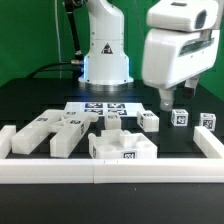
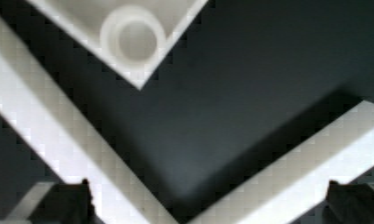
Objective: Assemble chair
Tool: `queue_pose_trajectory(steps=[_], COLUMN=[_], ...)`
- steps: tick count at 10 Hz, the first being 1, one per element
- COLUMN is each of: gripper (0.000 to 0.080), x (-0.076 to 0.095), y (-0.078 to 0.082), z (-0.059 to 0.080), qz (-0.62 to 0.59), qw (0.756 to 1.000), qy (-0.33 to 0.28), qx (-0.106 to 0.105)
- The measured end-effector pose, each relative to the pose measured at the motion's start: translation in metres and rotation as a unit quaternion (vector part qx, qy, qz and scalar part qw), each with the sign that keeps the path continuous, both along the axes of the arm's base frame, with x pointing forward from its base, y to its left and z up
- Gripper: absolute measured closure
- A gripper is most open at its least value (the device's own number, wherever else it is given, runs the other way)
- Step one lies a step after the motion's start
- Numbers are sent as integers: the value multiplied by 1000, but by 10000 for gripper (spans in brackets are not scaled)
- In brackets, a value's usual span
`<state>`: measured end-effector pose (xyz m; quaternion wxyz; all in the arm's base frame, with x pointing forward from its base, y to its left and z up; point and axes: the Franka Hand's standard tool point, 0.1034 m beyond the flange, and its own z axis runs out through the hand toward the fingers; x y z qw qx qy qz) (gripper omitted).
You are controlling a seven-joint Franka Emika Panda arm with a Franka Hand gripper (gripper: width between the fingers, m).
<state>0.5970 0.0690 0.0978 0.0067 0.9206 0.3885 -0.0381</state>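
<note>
One black table point(image 1: 30, 100) carries everything, and one white arm point(image 1: 105, 45) stands at its back. One low rail point(image 1: 60, 168) borders the front and both sides. One marker board point(image 1: 100, 107) lies flat mid-table.

About eight loose chair pieces point(image 1: 110, 121) lie in a band running from the exterior view's left to its right, between the board and the front rail. Those on the left crowd together, so the count is unsure. One wide flat block point(image 1: 122, 147) sits front centre, a tag facing the camera. The bars point(image 1: 36, 128) on the left slant from the front toward the back. Two small cubes point(image 1: 180, 117) stand apart in a row on the right.

One gripper point(image 1: 167, 97) hangs above the rail's front right corner, jaws wide apart and holding nothing. In the wrist view, both fingertips point(image 2: 51, 200) sit far apart. That view also shows one holed piece point(image 2: 131, 35) and two blurred white strips point(image 2: 59, 130).
</note>
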Motion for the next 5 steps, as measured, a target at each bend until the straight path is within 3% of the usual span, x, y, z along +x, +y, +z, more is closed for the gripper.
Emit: queue_pose_trajectory(steps=[2, 5], gripper=[150, 150], x=[2, 1], y=[-13, -8], z=[-1, -1], qz=[-27, -129], qw=[1000, 992], qy=[-3, -7], qx=[0, -5])
